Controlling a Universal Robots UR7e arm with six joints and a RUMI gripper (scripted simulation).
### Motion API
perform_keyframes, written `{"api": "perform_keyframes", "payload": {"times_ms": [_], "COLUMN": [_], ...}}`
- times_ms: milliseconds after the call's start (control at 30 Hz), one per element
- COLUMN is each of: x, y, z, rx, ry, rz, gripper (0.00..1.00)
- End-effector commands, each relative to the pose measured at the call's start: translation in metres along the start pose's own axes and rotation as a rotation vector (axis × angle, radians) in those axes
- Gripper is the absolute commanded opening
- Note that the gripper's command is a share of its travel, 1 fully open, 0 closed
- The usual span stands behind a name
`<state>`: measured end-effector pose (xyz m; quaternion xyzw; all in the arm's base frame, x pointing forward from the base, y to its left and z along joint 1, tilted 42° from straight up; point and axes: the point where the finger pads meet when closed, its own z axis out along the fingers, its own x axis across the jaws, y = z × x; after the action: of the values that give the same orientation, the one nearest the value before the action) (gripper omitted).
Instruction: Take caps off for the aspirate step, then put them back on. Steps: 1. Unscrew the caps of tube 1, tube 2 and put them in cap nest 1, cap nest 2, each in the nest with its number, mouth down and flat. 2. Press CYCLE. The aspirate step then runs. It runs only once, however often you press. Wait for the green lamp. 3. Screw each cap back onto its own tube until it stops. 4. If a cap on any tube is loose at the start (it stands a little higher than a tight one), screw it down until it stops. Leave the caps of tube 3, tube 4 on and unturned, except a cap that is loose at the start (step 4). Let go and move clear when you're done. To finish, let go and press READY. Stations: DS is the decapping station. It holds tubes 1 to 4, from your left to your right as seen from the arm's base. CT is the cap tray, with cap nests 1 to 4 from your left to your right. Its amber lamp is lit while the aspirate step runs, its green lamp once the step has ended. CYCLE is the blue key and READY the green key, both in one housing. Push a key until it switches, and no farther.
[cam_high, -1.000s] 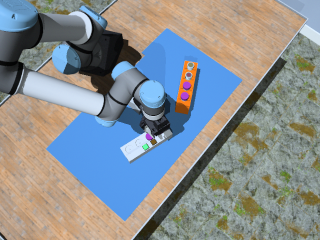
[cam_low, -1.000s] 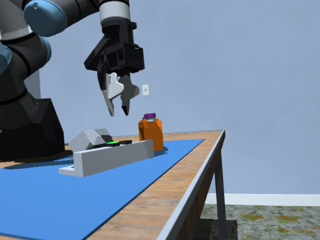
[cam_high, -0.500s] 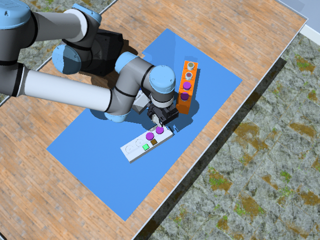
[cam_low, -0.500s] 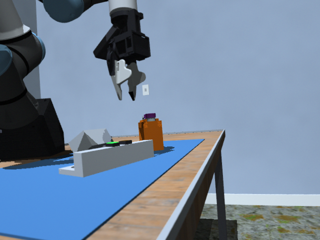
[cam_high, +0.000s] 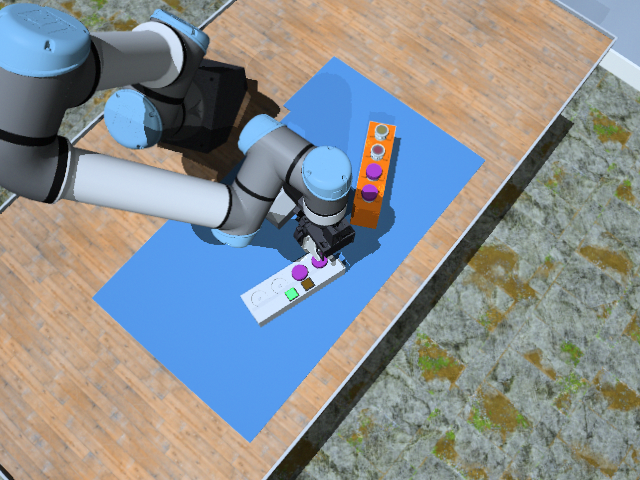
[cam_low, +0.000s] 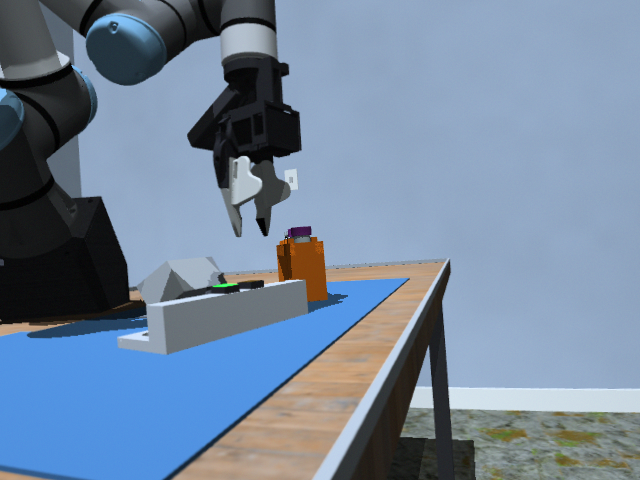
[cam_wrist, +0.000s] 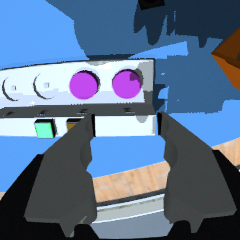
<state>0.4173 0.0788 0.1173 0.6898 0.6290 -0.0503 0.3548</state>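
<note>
Relative to the white tray (cam_high: 268, 310) (cam_low: 232, 320) (cam_wrist: 145, 100), the fingers (cam_high: 316, 252) (cam_low: 252, 235) hang above it, apart, holding nothing; two purple caps sit in its nests, and its green lamp (cam_high: 292, 293) (cam_low: 225, 287) (cam_wrist: 44, 129) glows.

claw (cam_high: 326, 258) (cam_low: 252, 235) (cam_wrist: 126, 115) dropped lower since last pictures; nearer orange station (cam_high: 367, 217) (cam_low: 313, 273) (cam_wrist: 230, 61) than in first ones.
</note>
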Motion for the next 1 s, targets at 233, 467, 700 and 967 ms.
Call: {"api": "perform_keyframes", "payload": {"times_ms": [233, 467, 700, 967], "x": [0.003, 0.004, 0.004, 0.004], "y": [0.006, 0.007, 0.008, 0.008], "z": [0.06, 0.084, 0.084, 0.087], "rx": [-0.011, -0.011, -0.012, -0.011], "ry": [0.008, 0.008, 0.008, 0.008], "rz": [-0.001, -0.001, 0.0, 0.0], "gripper": [0.29, 0.29, 0.29, 0.29]}}
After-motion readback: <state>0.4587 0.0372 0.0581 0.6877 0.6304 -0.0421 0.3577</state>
